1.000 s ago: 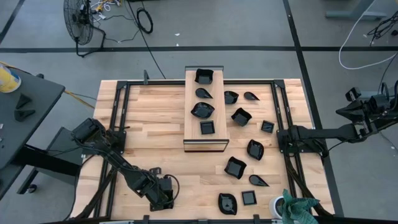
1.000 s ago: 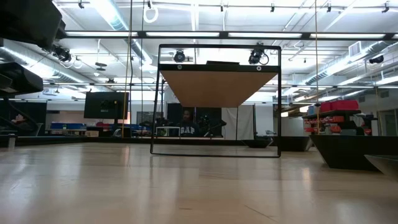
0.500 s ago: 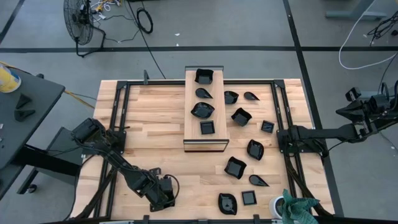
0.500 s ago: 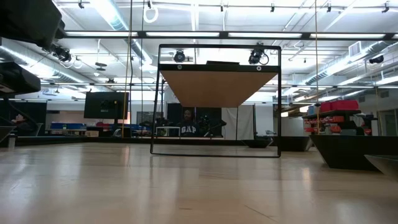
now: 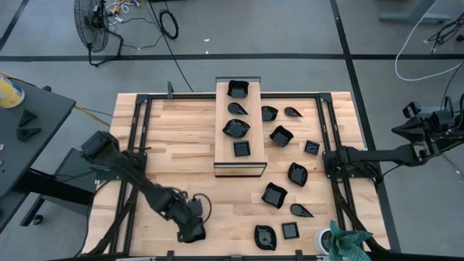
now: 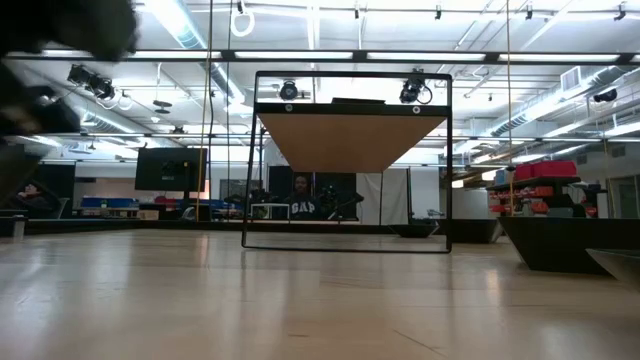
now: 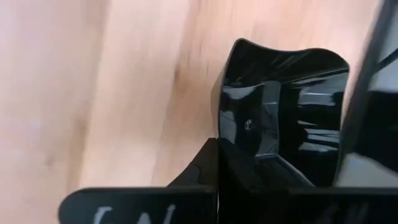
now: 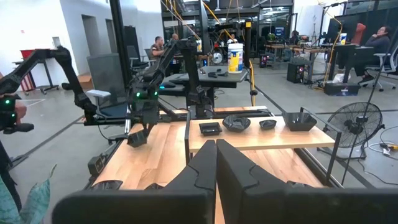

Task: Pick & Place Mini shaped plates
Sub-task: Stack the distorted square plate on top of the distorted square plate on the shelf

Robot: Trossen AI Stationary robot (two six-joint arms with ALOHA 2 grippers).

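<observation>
High view: straight down over whole table. Low view: level along its surface, roomward. Left wrist: very close to the wood. Right wrist: back, seeing the table too.

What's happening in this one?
The left gripper is near the table's front left, holding a small black plate between its fingers. Four plates sit on the wooden board; more lie scattered on the table to the board's right. The right gripper waits shut, off to the right.
</observation>
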